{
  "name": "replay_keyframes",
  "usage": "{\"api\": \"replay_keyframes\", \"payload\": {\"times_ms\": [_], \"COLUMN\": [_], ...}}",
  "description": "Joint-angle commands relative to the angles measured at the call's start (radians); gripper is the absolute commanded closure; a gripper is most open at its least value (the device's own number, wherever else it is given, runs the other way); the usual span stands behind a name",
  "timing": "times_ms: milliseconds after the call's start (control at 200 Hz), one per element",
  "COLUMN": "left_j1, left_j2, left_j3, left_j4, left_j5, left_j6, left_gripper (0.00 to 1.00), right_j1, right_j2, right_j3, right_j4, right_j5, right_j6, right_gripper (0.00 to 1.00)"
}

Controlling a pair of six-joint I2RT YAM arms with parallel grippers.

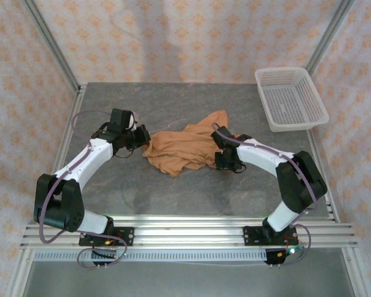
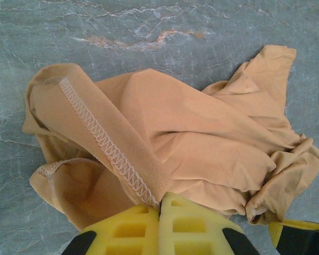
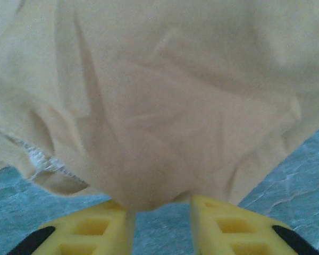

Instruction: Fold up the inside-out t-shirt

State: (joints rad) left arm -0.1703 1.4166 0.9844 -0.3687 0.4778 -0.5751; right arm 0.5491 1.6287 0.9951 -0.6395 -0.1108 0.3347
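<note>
**Crumpled shirt lay between two claws, one clamped and one unclear**

Grey marbled table (image 1: 173, 192) carried the work, with patterned walls behind it and a white mesh basket (image 1: 290, 99) at the far right corner, well apart from everything else. On the middle of the table lay the inside-out t-shirt (image 1: 185, 148), not spread flat but bunched into a rumpled heap. Its long axis ran left to right, and one lobe reached toward the far right.

The left gripper (image 1: 142, 141) sat at the heap's left end, so the cloth lay to its right. Its yellow fingers were pressed tightly together on a hem. The overlocked seam (image 2: 103, 143) (stitching outward, as an inside-out garment would show) ran straight down into the closed jaws.

The right gripper (image 1: 219, 145) sat at the heap's right, near edge, so the cloth lay to its left. Both arms were equally close, each touching its own end. On the right wrist view the fingers stood partly apart, with bare table showing in the gap. Their tips showed at the cloth's edge, but I could not tell whether a fold was nipped.

Judged from this, the next move turned on drawing the two ends apart along that left-right axis.
</note>
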Motion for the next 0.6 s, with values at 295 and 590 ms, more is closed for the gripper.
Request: {"api": "replay_keyframes", "payload": {"times_ms": [295,590], "left_j1": [-0.005,-0.006], "left_j2": [0.019,0.031], "left_j3": [0.020,0.020], "left_j4": [-0.006,-0.002], "left_j5": [-0.024,-0.012], "left_j6": [0.035,0.034], "left_gripper": [1.00,1.00], "right_j1": [-0.031,-0.170], "right_j2": [-0.055,-0.103], "right_j3": [0.115,0.157], "right_j4": [-0.081,-0.133], "right_j5": [0.197,0.234], "right_j6": [-0.043,-0.127], "right_gripper": [1.00,1.00]}}
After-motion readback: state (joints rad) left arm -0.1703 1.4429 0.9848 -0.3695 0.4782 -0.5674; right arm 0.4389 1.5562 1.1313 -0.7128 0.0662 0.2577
